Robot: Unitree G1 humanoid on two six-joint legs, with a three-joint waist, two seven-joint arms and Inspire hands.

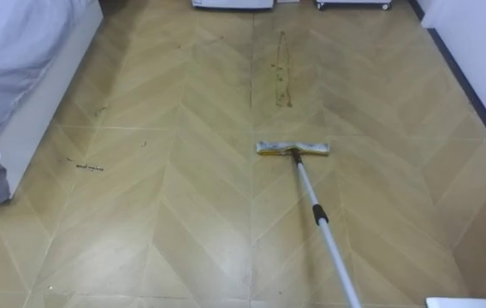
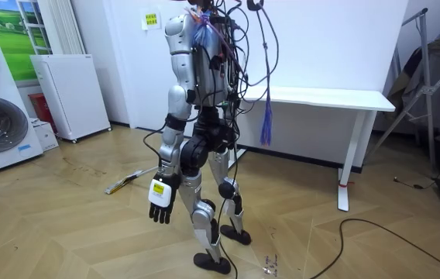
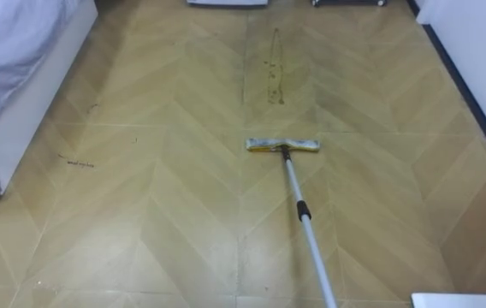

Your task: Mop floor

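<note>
A flat mop lies on the wooden floor ahead of me. Its pale, yellow-edged head [image 1: 293, 148] rests crosswise in the middle. The silver pole [image 1: 320, 218] has a black collar and runs back toward my right side, leaving the picture at the lower edge. Beyond the mop head, a thin brown streak of dirt [image 1: 281, 68] runs away from me along the boards. In the room view the mop head [image 2: 118, 186] lies on the floor to the left of where I stand. My left hand [image 2: 160, 203] hangs at my side, open, holding nothing.
A bed with a grey cover [image 1: 20, 77] stands along my left. Small dark marks [image 1: 89, 167] lie on the floor near it. A white wall with a dark skirting [image 1: 474, 77] borders my right. In the room view a white table [image 2: 328, 99] stands by the wall, with white appliances [image 2: 69, 93] on the left.
</note>
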